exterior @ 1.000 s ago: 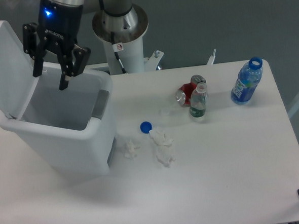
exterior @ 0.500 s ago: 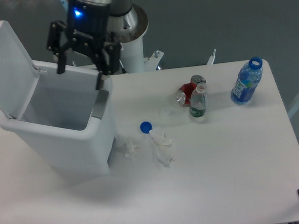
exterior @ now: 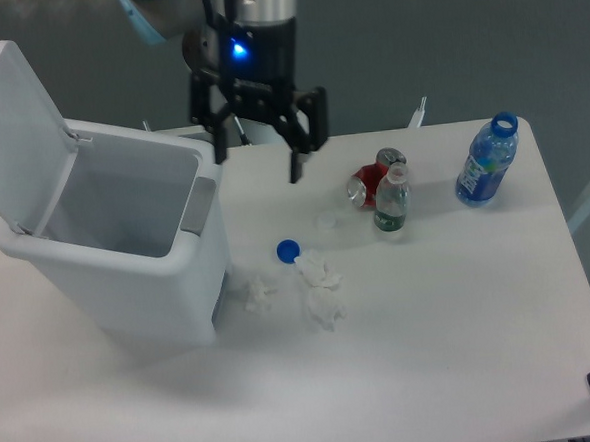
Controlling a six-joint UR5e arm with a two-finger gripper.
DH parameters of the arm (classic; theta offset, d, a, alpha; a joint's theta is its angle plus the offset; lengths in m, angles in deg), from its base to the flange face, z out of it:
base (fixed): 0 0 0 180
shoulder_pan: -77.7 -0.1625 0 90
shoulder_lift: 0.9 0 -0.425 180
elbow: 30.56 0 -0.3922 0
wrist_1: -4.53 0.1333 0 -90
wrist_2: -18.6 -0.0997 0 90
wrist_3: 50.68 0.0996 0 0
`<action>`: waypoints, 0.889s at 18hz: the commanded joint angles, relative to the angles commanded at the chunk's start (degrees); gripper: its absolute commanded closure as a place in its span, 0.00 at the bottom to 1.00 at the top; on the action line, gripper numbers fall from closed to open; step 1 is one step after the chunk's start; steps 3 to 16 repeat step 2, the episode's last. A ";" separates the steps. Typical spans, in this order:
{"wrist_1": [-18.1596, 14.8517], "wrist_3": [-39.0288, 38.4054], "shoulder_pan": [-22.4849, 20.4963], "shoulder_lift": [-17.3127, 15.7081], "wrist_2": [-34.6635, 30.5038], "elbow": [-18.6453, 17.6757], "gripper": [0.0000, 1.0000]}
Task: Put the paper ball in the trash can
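The trash can [exterior: 129, 291] is a large white bin at the left of the table, its lid [exterior: 14, 128] swung up and open, a grey panel [exterior: 198, 205] on its right rim. Three crumpled white paper balls lie on the table beside it: one [exterior: 252, 290] close to the bin, one [exterior: 318, 271] by the blue bottle cap [exterior: 288, 249], one [exterior: 325, 307] just below. My gripper [exterior: 257, 166] is open and empty, in the air above the table just right of the bin's back corner, well above the paper balls.
A crushed red can [exterior: 370, 181] lies on its side at mid-table, beside a small green-labelled bottle [exterior: 391, 201]. A blue water bottle without its cap [exterior: 487, 161] stands at the right. The arm's white base column [exterior: 253, 113] rises behind the table. A faint clear scrap [exterior: 326, 219] lies near the can.
The open gripper has moved right, from over the bin's opening to above the table beside the bin. Nothing on the table has moved.
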 joint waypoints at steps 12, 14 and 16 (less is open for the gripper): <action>0.09 0.88 -0.36 1.06 -0.53 0.00 0.00; 0.09 0.88 -0.36 1.06 -0.53 0.00 0.00; 0.09 0.88 -0.36 1.06 -0.53 0.00 0.00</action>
